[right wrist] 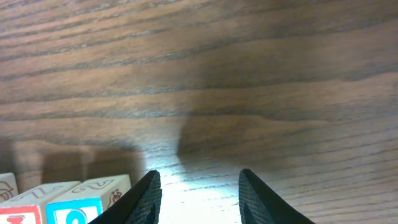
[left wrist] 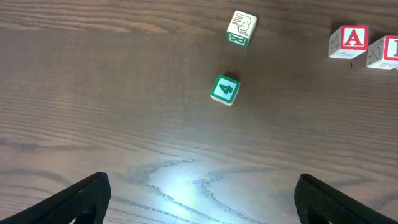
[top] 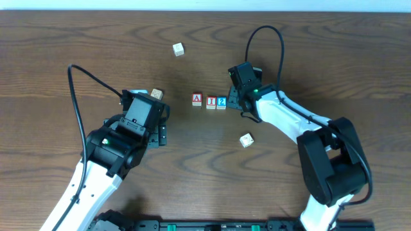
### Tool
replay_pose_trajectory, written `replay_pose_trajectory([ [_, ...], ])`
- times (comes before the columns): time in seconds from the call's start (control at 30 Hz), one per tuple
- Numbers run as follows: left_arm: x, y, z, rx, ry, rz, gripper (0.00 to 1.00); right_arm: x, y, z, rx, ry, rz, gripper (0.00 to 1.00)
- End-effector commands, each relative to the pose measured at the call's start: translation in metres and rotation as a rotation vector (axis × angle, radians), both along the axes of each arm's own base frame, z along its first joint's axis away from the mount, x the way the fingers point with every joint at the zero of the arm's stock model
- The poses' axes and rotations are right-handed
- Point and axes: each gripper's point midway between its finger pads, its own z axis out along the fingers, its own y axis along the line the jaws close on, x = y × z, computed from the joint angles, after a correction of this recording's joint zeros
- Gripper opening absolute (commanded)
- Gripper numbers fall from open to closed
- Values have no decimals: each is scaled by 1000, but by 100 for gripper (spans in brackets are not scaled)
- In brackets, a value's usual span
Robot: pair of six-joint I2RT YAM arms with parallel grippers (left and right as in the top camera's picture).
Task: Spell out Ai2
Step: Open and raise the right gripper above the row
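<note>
Dark wood table: A, I, 2 in a row, both grippers empty

High over the wood, the left gripper has its fingers spread wide and holds nothing. Just ahead of it lies a green 4 block, and farther ahead a pale block sits tilted. Ahead and to its right stands the row, faces up: A block, I block, 2 block. I and 2 touch, while A sits just beside them across a slight gap. The right gripper is just beside the 2 block, with its fingers parted over bare wood and nothing between them. A loose cream block lies near it, on the robot's side.
</note>
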Motion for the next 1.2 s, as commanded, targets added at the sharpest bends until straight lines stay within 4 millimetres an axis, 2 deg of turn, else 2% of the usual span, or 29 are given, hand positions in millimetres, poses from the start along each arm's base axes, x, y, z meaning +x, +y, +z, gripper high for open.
replay_pose_trajectory([
  [0.0,2,4,5,4,-24,30,95,-3,10,-4,16,10,2,41],
  [0.9,2,4,5,1,-25,36,95,-9,18,-4,9,14,13,42],
  [1.17,2,4,5,1,-25,36,95,-9,18,-4,9,15,14,51],
])
